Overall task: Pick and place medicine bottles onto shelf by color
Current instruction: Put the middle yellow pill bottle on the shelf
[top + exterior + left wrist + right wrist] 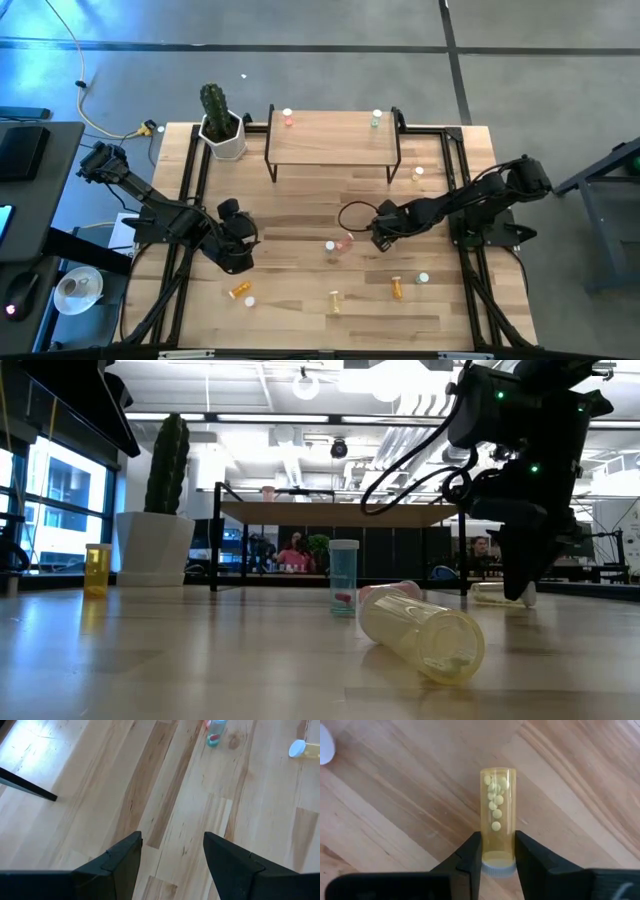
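The right gripper (497, 852) pinches a yellow bottle (497, 805) near its cap, the bottle's long axis running straight ahead between the fingers. The shelf (330, 140) lies farther back on the counter (300, 200). The left gripper (172, 857) waits spread and empty.

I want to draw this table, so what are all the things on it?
shelf: one, light wood, far side of table.
bottles on shelf: two, pink and green, opposite ends.
loose bottles: about seven, mixed colours, scattered on table.
held bottle: one, yellow, near middle of table.
cactus: one, green, in white pot beside shelf.
left end effector: one, dark, open over bare wood.
right end effector: one, dark, shut on held bottle.
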`<state>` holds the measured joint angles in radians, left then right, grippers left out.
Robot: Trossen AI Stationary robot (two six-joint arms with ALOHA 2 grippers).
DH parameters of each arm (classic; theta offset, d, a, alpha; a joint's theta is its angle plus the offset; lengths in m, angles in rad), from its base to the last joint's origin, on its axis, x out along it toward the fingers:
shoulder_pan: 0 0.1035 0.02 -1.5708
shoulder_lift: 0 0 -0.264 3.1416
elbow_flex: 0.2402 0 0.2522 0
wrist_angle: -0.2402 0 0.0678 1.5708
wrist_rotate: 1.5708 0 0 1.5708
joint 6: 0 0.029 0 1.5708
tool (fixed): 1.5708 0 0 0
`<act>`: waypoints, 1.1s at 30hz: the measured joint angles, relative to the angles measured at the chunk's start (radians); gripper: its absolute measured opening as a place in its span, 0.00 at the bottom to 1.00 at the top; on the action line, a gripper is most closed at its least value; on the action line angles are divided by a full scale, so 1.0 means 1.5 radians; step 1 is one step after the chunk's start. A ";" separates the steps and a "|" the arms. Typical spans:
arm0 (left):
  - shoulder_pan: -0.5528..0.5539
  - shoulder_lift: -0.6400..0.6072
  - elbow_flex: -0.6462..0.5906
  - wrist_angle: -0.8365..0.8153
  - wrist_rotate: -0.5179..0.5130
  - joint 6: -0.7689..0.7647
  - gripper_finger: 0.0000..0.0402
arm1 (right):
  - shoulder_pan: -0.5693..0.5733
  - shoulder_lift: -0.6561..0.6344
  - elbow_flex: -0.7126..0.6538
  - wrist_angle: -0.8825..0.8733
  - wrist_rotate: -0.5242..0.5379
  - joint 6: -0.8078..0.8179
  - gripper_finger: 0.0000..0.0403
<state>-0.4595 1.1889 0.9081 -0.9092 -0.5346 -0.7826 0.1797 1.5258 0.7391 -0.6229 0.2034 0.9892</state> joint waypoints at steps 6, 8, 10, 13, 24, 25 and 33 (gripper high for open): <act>0.006 0.000 0.000 0.015 0.025 0.000 0.51 | 0.023 -0.016 0.000 0.081 -0.023 -0.038 0.21; 0.013 0.000 0.000 0.038 0.039 0.000 0.51 | 0.034 -0.024 0.000 0.122 -0.026 -0.055 0.21; 0.024 0.000 0.000 0.060 0.056 0.007 0.51 | 0.047 -0.035 0.000 0.159 -0.024 -0.071 0.21; 0.040 0.000 0.000 0.086 0.080 0.044 0.51 | 0.063 -0.057 0.000 0.191 -0.007 -0.090 0.21; 0.130 0.000 0.000 0.241 0.179 0.125 0.51 | 0.083 -0.120 0.000 0.353 0.010 -0.241 0.21; 0.138 0.000 0.000 0.258 0.191 0.130 0.51 | 0.082 -0.120 0.000 0.373 -0.001 -0.258 0.21; 0.205 0.000 0.000 0.374 0.277 0.146 0.51 | 0.072 -0.120 0.026 0.432 -0.027 -0.353 0.21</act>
<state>-0.1526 1.1892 0.9081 -0.3475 -0.1189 -0.5636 0.2878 1.3464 0.7780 0.0246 0.1625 0.4601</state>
